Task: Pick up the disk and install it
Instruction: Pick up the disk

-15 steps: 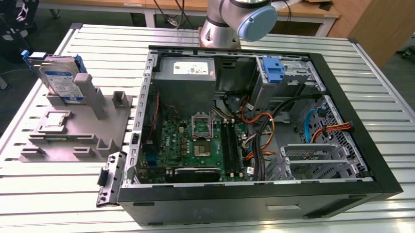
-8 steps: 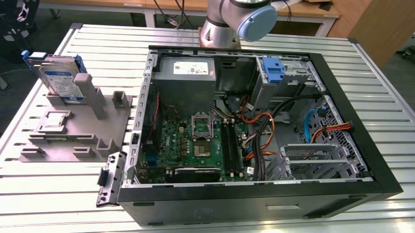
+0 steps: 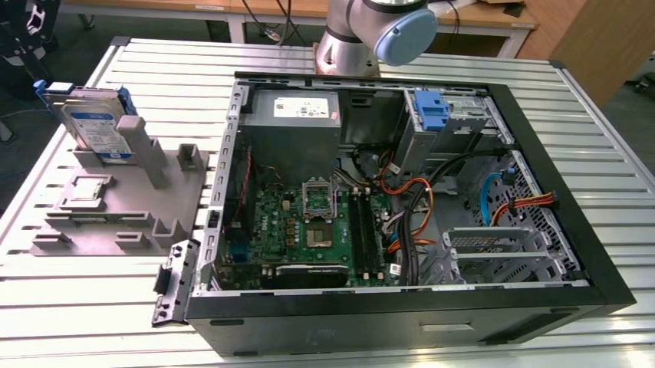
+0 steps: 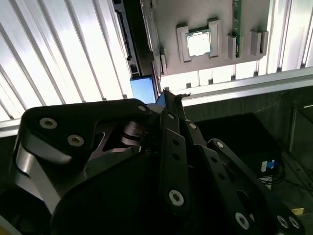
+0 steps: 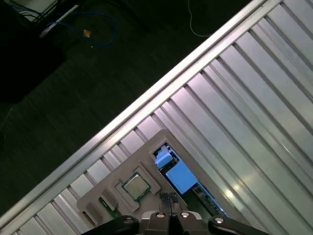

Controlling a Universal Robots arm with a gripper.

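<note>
We see a ribbed aluminium table [image 3: 573,130] bearing an open black computer case [image 3: 409,314]. Its side is off, showing a green motherboard [image 3: 307,226], a grey power supply [image 3: 297,115] and a blue carrier [image 3: 433,110] in a drive bay. Behind the case rises the base of the grey arm [image 3: 353,38]. On the exterior view's left of the case, and apart from it, a grey moulded fixture [image 3: 113,222] lies on the table.

The disk [image 3: 90,126] stands on edge at the fixture's far corner, leaning against a grey upright post [image 3: 138,149]. It is a flat silver rectangle with a white-and-blue label turned toward the exterior camera. A blue plastic bracket frames it, showing at both ends. In the first wrist view we look down on the disk [image 5: 180,177] as a pale blue slab with a blue clip at one end.

In the second wrist view the gripper [image 5: 168,201] [image 4: 168,97] hangs over the table's edge, just off the fixture, near the disk and not touching it. Its black fingers are drawn together with nothing between them. A square processor chip [image 5: 136,187] sits in a recess of the fixture, just beside the disk.
</note>
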